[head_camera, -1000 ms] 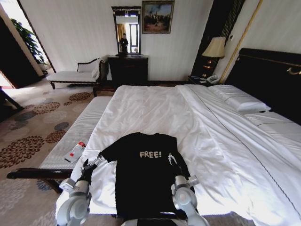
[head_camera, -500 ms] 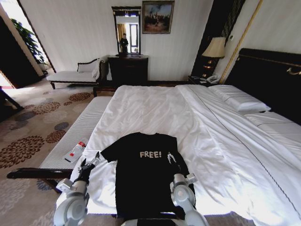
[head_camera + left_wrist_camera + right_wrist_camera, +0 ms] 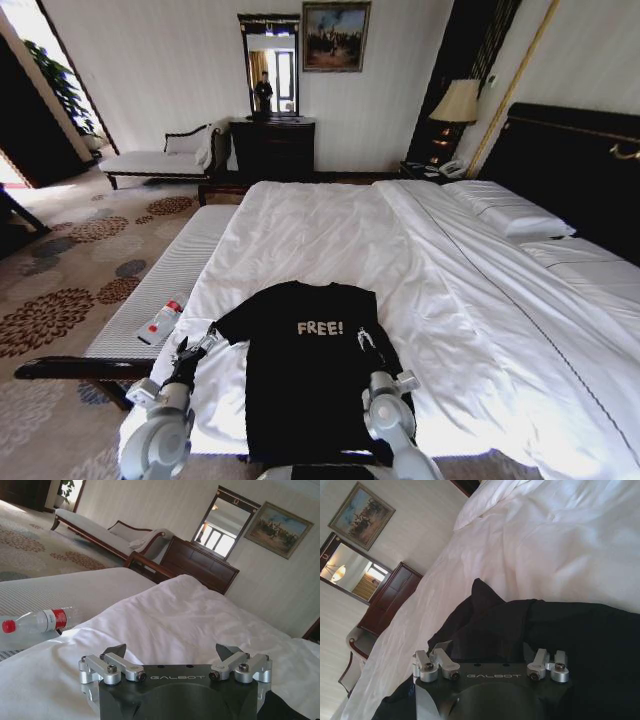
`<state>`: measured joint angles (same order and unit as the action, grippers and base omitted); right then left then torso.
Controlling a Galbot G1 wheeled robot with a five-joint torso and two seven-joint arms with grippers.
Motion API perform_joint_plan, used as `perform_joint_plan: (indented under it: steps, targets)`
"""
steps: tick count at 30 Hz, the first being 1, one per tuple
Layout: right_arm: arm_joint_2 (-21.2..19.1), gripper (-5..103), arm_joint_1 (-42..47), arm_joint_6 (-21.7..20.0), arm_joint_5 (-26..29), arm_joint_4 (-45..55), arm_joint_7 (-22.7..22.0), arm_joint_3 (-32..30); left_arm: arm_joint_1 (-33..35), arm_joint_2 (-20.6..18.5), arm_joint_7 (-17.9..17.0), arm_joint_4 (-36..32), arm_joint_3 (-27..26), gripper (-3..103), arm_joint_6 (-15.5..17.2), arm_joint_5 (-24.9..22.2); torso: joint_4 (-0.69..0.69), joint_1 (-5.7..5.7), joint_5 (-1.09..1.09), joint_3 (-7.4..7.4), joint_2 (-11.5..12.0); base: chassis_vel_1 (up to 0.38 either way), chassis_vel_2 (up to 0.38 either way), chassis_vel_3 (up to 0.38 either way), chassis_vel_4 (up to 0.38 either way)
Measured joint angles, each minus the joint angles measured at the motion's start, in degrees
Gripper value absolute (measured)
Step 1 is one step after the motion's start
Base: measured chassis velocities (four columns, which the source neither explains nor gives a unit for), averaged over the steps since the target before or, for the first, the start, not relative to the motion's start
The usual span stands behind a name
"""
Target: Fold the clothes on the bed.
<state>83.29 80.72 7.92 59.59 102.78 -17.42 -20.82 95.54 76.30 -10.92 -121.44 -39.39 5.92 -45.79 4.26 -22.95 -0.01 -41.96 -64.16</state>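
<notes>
The clothes are one black T-shirt with white "FREE!" lettering, spread flat near the foot of the bed. My left gripper hovers open over the white sheet just outside the shirt's left sleeve. In the left wrist view, the left gripper has its fingers wide apart with nothing between them, and a corner of the T-shirt lies beside it. My right gripper is open above the shirt's right sleeve. The right wrist view shows the right gripper over the rumpled black T-shirt.
A padded bench runs along the bed's left side with a plastic bottle on it. Pillows and a dark headboard are at the right. A chaise, a dresser and a lamp stand by the far wall.
The left arm drew back slightly half a second ago and has returned beside the sleeve. The right arm shifted slightly left. The shirt has not moved.
</notes>
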Motion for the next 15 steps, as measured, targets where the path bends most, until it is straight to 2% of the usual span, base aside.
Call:
perform_joint_plan:
  steps: [2, 3, 5, 8, 11, 12, 15]
  targets:
    - [-0.02, 69, -0.45, 0.0, 0.17, -0.12, -0.2, -0.07, 0.13, -0.01, 0.0, 0.0, -0.35, 100, 0.0, -0.05, 0.0, 0.0, 0.0, 0.0, 0.0, 0.0, 0.0, 0.0, 0.0]
    - [-0.02, 69, -0.45, 0.0, 0.17, -0.12, -0.2, -0.07, 0.13, -0.01, 0.0, 0.0, -0.35, 100, 0.0, -0.05, 0.0, 0.0, 0.0, 0.0, 0.0, 0.0, 0.0, 0.0, 0.0]
    - [-0.02, 58, -0.63, 0.0, 0.28, -0.1, -0.41, -0.03, 0.22, -0.04, 0.0, 0.02, -0.72, 100, -0.02, -0.2, 0.0, 0.0, 0.0, 0.0, 0.0, 0.0, 0.0, 0.0, 0.0]
    - [0.02, 52, -0.58, -0.01, 0.3, 0.05, -0.47, 0.1, 0.23, -0.05, 0.01, 0.08, -0.87, 100, -0.06, -0.3, 0.0, 0.0, 0.0, 0.0, 0.0, 0.0, 0.0, 0.0, 0.0]
    - [0.14, 36, -0.2, -0.03, 0.23, 0.1, -0.49, 0.28, 0.23, 0.1, 0.02, 0.17, -0.79, 100, -0.1, -0.3, 0.0, 0.0, 0.0, 0.0, 0.0, 0.0, 0.0, 0.0, 0.0]
    - [0.2, 36, -0.05, -0.03, 0.18, 0.11, -0.49, 0.33, 0.23, 0.16, 0.03, 0.19, -0.69, 100, -0.12, -0.28, 0.0, 0.0, 0.0, 0.0, 0.0, 0.0, 0.0, 0.0, 0.0]
    - [0.31, 25, 0.27, -0.03, 0.11, 0.13, -0.46, 0.4, 0.23, 0.25, 0.04, 0.24, -0.51, 100, -0.15, -0.19, 0.0, 0.0, 0.0, 0.0, 0.0, 0.0, 0.0, 0.0, 0.0]
